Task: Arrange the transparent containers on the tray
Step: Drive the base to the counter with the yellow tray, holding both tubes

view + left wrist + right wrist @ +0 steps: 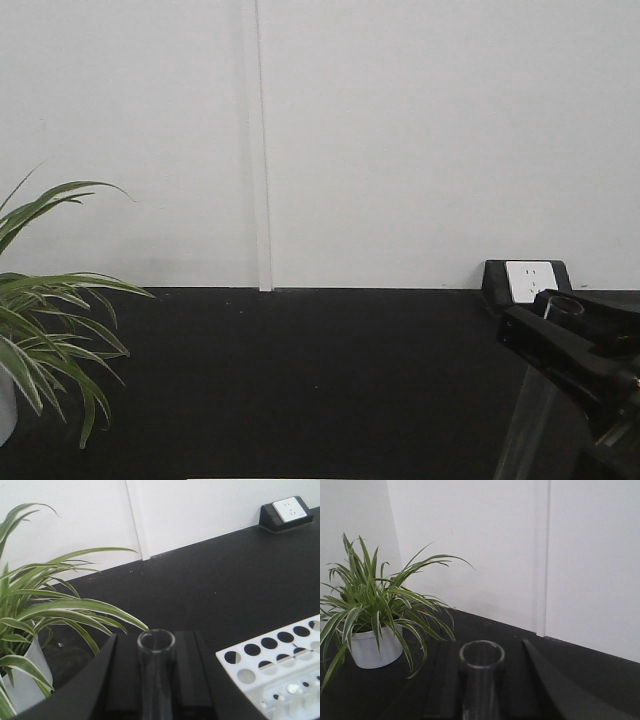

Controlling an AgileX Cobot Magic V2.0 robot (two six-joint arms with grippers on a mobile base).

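left wrist view: a plant [60, 610] sits at 9 o'clock. at 6 o'clock is the left gripper [155, 652], its fingers pinching the left tube [156, 690], clear glass with its round rim pointing forward. a white rack [270, 665] with round holes is at 4 o'clock and an outlet [290, 509] at 1 o'clock, all on a black table [225, 580].

right wrist view: the same plant is at 9 o'clock. the right gripper [482, 652] is at 6 o'clock, its fingers pinching the right tube [481, 690] the same way.

the white rack is the tray, and neither tube is in it. the step looks like carrying both tubes to the tray. done well, each pinch should be firm but gentle, since smooth glass can slip or crack. each tube should rest in the tray before the fingers part, and stand apart from its neighbour so they do not knock.

count: two tubes, two grippers, one plant, one rack, one outlet.
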